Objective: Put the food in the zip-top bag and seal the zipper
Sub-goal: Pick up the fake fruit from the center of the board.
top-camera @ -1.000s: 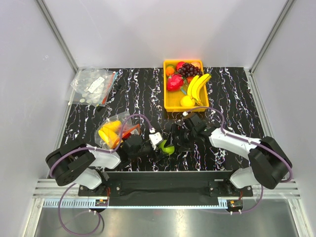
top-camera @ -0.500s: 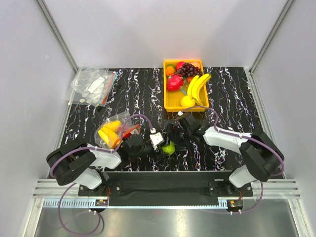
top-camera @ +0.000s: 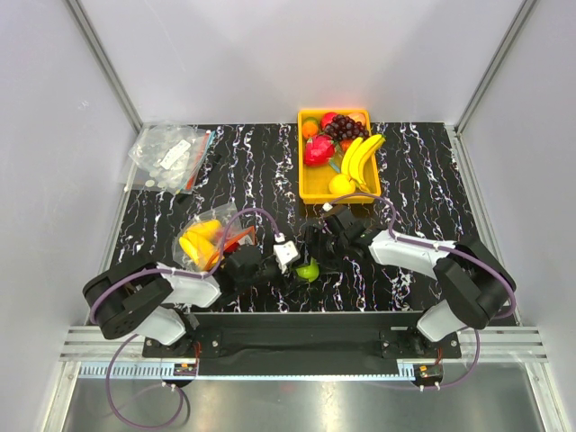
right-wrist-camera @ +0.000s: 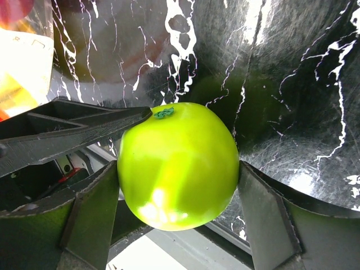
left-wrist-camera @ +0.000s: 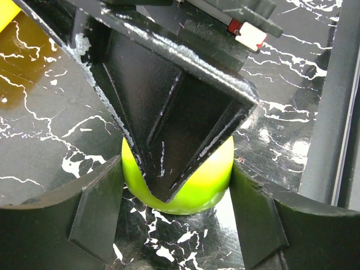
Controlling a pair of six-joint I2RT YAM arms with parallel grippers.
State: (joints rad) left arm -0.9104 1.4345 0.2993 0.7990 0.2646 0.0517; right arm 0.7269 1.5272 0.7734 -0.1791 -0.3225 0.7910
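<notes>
Since the earlier frame, the right gripper (right-wrist-camera: 179, 188) has travelled left to meet the left gripper (left-wrist-camera: 175, 194), and its jaws have narrowed. Both of its fingers now bear on the sides of the green apple (right-wrist-camera: 180, 152). The left gripper stands fairly wide, with its fingers also against the apple. The zip-top bag (top-camera: 205, 241) lies on the table (top-camera: 270, 162) left of both grippers. It holds yellow food, and the zipper (top-camera: 236, 238) runs along its right side. The yellow tray (top-camera: 303, 175) sits further back.
</notes>
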